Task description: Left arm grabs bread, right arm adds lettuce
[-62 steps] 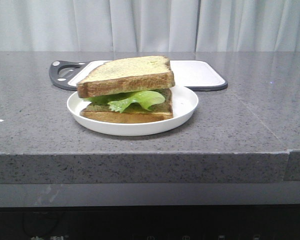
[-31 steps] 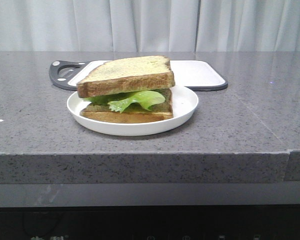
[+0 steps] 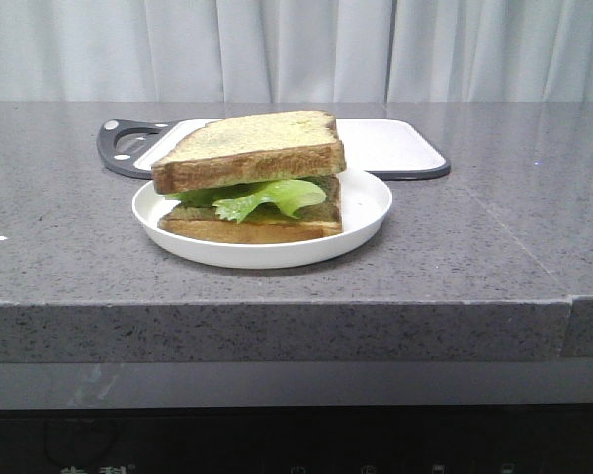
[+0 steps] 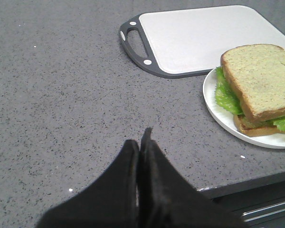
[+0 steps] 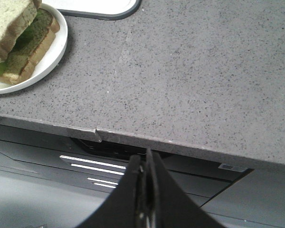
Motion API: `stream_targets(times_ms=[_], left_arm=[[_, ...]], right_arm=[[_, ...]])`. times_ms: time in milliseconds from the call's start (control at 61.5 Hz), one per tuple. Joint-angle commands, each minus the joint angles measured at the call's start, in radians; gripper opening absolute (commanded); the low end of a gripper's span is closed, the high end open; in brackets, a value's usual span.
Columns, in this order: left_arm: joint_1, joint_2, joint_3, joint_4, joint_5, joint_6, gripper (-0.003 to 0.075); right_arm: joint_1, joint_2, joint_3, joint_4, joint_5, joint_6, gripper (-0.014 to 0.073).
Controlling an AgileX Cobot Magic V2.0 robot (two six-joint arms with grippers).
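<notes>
A white plate (image 3: 366, 212) holds a sandwich: the bread (image 3: 252, 148) with darker brown crust lies on top, the green lettuce (image 3: 267, 197) under it, and a second slice (image 3: 247, 229) at the bottom. The bread (image 4: 261, 78), the lettuce (image 4: 225, 95) and the plate (image 4: 218, 114) also show in the left wrist view. In the right wrist view the bread (image 5: 9, 19) is at one corner. My left gripper (image 4: 141, 140) is shut and empty over the bare counter, apart from the plate. My right gripper (image 5: 144, 159) is shut and empty, off the counter's front edge. Neither arm shows in the front view.
A white cutting board (image 3: 390, 143) with a dark rim and handle (image 3: 119, 143) lies behind the plate; it also shows in the left wrist view (image 4: 204, 35). The grey speckled counter (image 3: 474, 237) ends in a front edge (image 5: 180, 140) with drawers below.
</notes>
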Motion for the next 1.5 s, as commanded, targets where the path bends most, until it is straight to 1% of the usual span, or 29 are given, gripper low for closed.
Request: stream_targets(times_ms=[0, 325, 406, 488, 536, 634, 764, 861, 959, 1154, 1186, 1316, 1349, 1479], left_arm=[[0.002, 0.006, -0.025, 0.0, -0.084, -0.006, -0.002], [0.002, 0.006, -0.025, 0.0, -0.084, -0.006, -0.002], [0.006, -0.02, -0.003, 0.0, -0.108, -0.006, -0.002], [0.037, -0.064, 0.054, 0.0, -0.176, -0.003, -0.002], [0.059, -0.094, 0.103, -0.007, -0.245, -0.003, -0.002], [0.111, -0.177, 0.235, -0.031, -0.392, -0.003, -0.002], [0.164, -0.279, 0.401, -0.034, -0.542, -0.003, -0.002], [0.187, -0.346, 0.513, -0.042, -0.648, -0.003, -0.002], [0.199, -0.397, 0.582, -0.042, -0.723, -0.003, -0.002], [0.208, -0.483, 0.655, -0.042, -0.767, -0.003, -0.002], [0.208, -0.483, 0.665, -0.042, -0.767, -0.003, -0.002], [0.208, -0.479, 0.702, -0.051, -0.84, -0.003, -0.002], [0.208, -0.479, 0.698, -0.051, -0.827, -0.003, -0.002], [0.208, -0.479, 0.699, -0.051, -0.842, -0.003, -0.002]], right_arm=[[-0.004, 0.005, -0.027, -0.007, -0.055, -0.002, -0.0118], [-0.004, 0.005, -0.027, -0.007, -0.055, -0.002, -0.0118], [-0.004, 0.005, -0.027, -0.007, -0.055, -0.002, -0.0118], [-0.004, 0.005, -0.027, -0.008, -0.056, -0.002, -0.0118], [-0.004, 0.005, -0.027, -0.008, -0.056, -0.002, -0.0118], [-0.004, 0.005, -0.027, -0.008, -0.056, -0.002, -0.0118], [-0.004, 0.005, -0.027, -0.008, -0.056, -0.002, -0.0118], [-0.004, 0.005, -0.027, -0.008, -0.056, -0.002, -0.0118], [-0.004, 0.005, -0.027, -0.008, -0.056, -0.002, -0.0118], [-0.004, 0.005, -0.027, -0.008, -0.056, -0.002, -0.0118], [-0.004, 0.005, -0.027, -0.008, -0.056, -0.002, -0.0118], [-0.004, 0.005, -0.027, -0.008, -0.055, -0.002, -0.0118], [-0.004, 0.005, -0.027, -0.008, -0.055, -0.002, -0.0118], [-0.004, 0.005, -0.027, -0.008, -0.055, -0.002, -0.0118]])
